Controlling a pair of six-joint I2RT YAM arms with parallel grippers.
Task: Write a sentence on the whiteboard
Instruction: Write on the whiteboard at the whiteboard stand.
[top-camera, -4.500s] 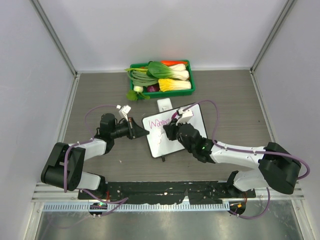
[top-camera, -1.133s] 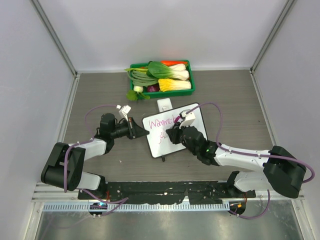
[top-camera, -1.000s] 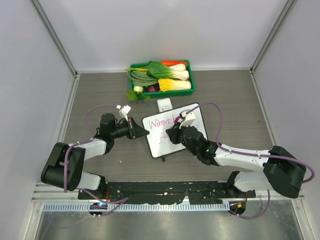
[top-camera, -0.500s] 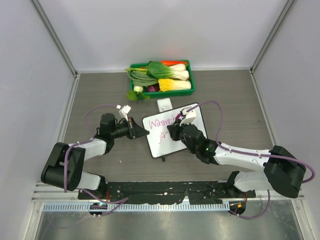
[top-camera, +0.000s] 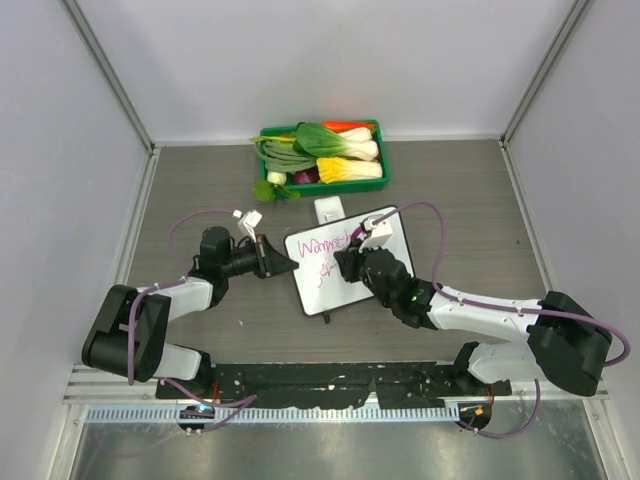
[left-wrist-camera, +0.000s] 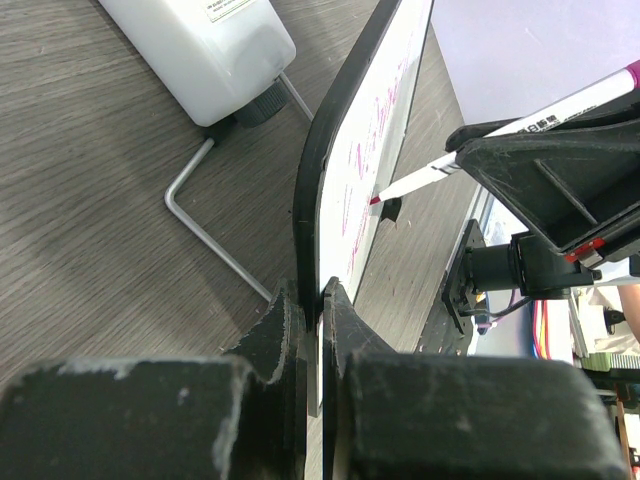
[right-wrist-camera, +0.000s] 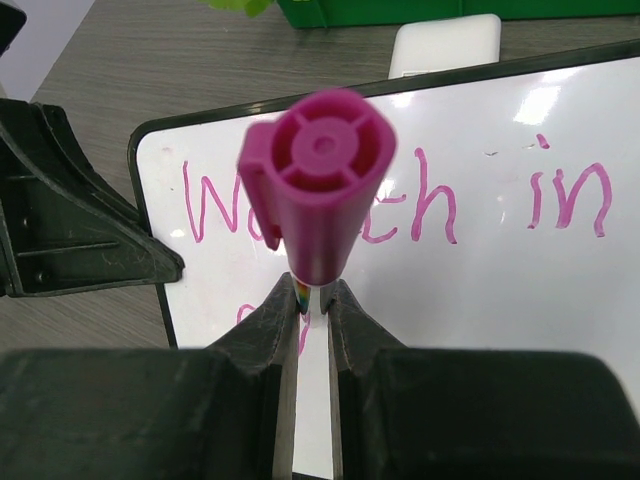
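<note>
The right end effector (right-wrist-camera: 312, 300) is clamped on one magenta marker (right-wrist-camera: 318, 190). In the left wrist view the marker's tip sits at the face of the whiteboard (top-camera: 320, 285), and contact looks likely. The left end effector (left-wrist-camera: 312, 300) is closed on the board's dark rim at its left edge and holds the board tilted up near the middle of the desk (top-camera: 200, 180).

The step in hand appears to be the writing itself. The sentence (right-wrist-camera: 420, 205) has one line of pink words across the top and a second line barely begun below. The next move probably calls for steady strokes rightward along that lower line while the left grip braces the board.

Counted:
- Two end effectors.
- One marker.
- One whiteboard.
- One small white bottle (top-camera: 328, 208) just behind the board.
- One green tray (top-camera: 384, 150) of vegetables at the desk's far edge.
</note>
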